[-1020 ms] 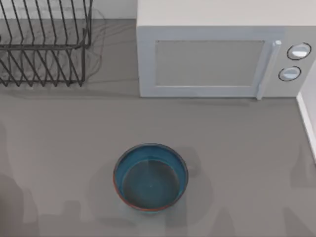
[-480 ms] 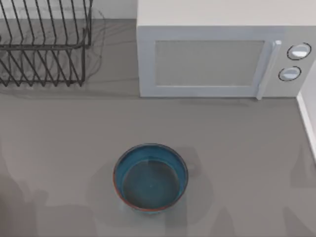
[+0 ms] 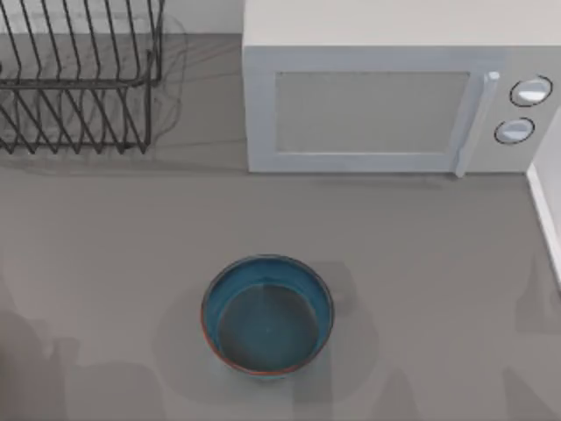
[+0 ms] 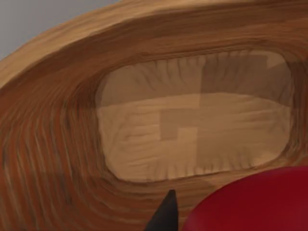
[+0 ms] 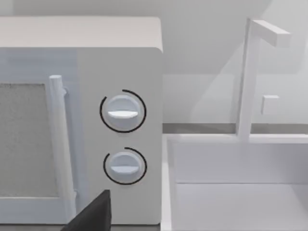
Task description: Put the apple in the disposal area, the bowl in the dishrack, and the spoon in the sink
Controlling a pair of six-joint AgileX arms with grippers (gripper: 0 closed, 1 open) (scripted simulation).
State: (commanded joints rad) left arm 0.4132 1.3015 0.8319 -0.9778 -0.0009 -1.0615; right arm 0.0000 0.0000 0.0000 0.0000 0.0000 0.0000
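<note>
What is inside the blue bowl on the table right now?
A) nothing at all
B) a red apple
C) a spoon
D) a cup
A: in the top view the bowl stands upright on the grey table and only its bare teal inside shows; the apple sits elsewhere, close under the left wrist camera above a wooden dish.

You are working at a rendered kitchen counter (image 3: 105,237). A microwave (image 3: 386,96), dishrack (image 3: 79,88), and white sink (image 5: 240,192) with faucet (image 5: 250,72) identify it.
</note>
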